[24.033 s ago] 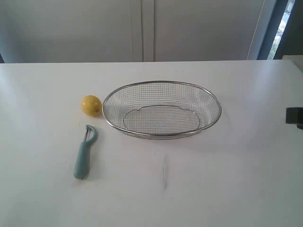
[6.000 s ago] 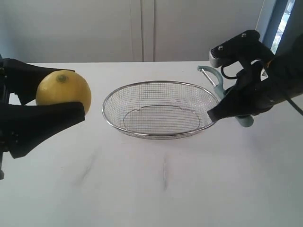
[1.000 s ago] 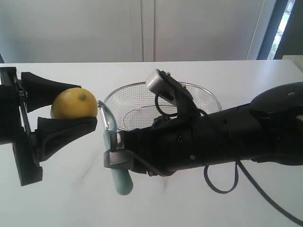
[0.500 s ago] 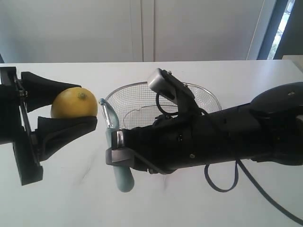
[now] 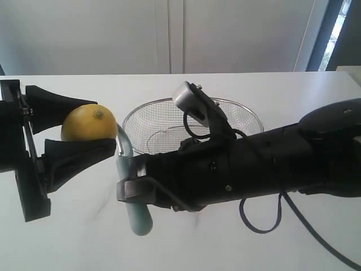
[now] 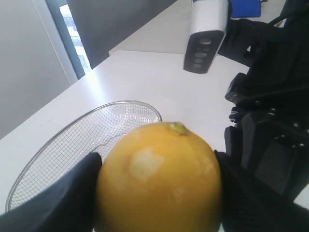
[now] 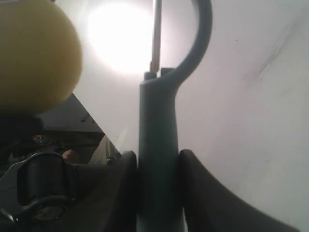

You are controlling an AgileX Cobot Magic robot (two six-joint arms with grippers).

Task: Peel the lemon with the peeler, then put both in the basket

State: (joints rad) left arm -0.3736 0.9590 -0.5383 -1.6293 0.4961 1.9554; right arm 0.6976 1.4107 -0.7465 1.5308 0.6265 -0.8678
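In the exterior view, the left gripper [image 5: 100, 125] clasped the lemon [image 5: 87, 121] in the air just left of the basket [image 5: 248, 116], while the right gripper [image 5: 132, 189], reaching across the basket's near side, was clamped on the peeler [image 5: 137, 217] by its handle. The peeler stood nearly upright, head by the lemon's basket-facing side; contact could not be told there. In the left wrist view, the lemon [image 6: 159, 183] sat wedged between dark fingers [image 6: 53, 208], the basket [image 6: 72, 145] beyond it, the peeler hidden. In the right wrist view, the pads [image 7: 198, 193] pinched the peeler [image 7: 157, 111], and its looped head stood near the lemon [image 7: 34, 53] with a bright gap between blade and skin. The coming stroke likely turned on closing that gap sideways, the right arm being the one placed to do it.
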